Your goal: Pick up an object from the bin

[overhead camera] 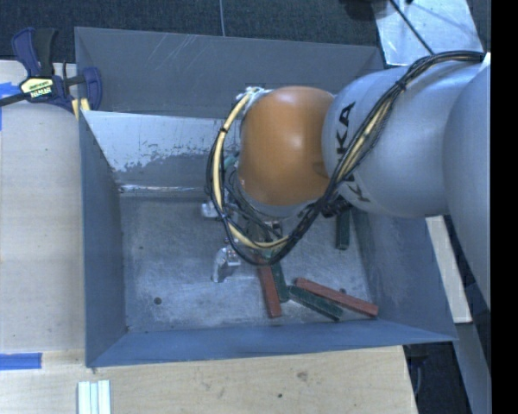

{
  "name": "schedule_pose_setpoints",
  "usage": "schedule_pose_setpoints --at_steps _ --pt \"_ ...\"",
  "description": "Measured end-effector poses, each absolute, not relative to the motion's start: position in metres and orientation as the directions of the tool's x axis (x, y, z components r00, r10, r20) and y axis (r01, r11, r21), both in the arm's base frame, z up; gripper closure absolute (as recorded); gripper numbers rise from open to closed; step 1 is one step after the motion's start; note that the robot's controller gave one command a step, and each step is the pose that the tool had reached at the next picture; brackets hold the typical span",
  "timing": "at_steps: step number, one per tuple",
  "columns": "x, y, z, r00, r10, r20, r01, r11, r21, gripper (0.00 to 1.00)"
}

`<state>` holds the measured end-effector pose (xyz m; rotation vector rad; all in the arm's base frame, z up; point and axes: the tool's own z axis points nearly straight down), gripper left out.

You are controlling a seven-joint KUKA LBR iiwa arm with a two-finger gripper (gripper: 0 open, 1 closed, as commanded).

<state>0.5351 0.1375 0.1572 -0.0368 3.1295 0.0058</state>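
My gripper (225, 264) hangs low over the bin floor, a little left of the middle, mostly hidden under the arm's orange dome. Nothing shows in it. Just to its right lies a brown-red flat stick (270, 296), pointing toward the front wall. Further right, a dark green stick (313, 302) and a red stick (338, 297) lie side by side near the front right corner.
Another dark green stick (342, 229) lies by the right wall, partly under the arm. The arm and its cables cover the bin's middle and right. The left half of the floor is bare grey metal.
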Motion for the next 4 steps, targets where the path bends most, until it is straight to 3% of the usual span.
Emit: schedule_pose_setpoints --at_steps 1,2,4 --pt "0.584 0.092 0.106 -0.99 -0.143 -0.008 -0.143 0.99 0.001 0.0" --pt "0.603 0.07 0.086 -0.988 -0.156 -0.001 -0.156 0.988 -0.003 0.0" --pt "0.589 0.069 0.088 -0.987 -0.16 -0.006 -0.16 0.987 0.002 0.0"
